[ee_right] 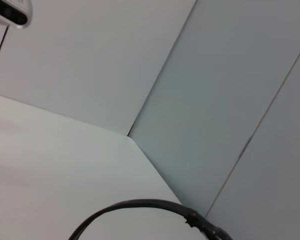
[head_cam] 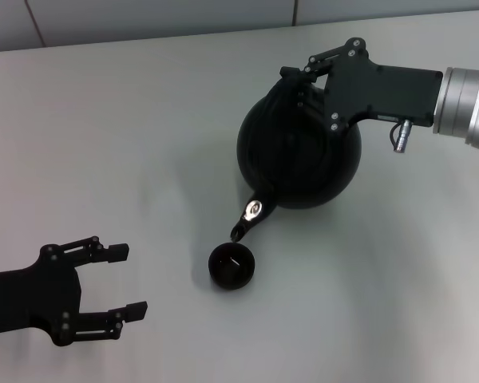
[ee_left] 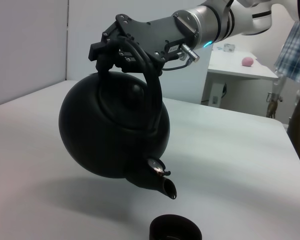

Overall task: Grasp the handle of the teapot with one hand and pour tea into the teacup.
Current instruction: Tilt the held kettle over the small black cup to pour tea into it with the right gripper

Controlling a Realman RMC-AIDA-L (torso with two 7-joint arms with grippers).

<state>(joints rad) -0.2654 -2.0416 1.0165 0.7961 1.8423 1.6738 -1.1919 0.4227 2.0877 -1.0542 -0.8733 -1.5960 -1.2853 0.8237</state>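
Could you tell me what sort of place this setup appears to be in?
Probably a lab or office test room: a bare white table, plain panelled walls, a second white desk behind, and someone in a plaid shirt standing at the edge.

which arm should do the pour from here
Right. Its claw is shut on the handle, holding the teapot tilted, spout just above the teacup. The left claw hangs open, apart from both.

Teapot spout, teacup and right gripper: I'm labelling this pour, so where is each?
teapot spout [ee_left: 166, 187], left wrist view, near its tip
teacup [head_cam: 231, 266], head view, inside of bowl
right gripper [ee_left: 110, 50], left wrist view, fingertips at handle
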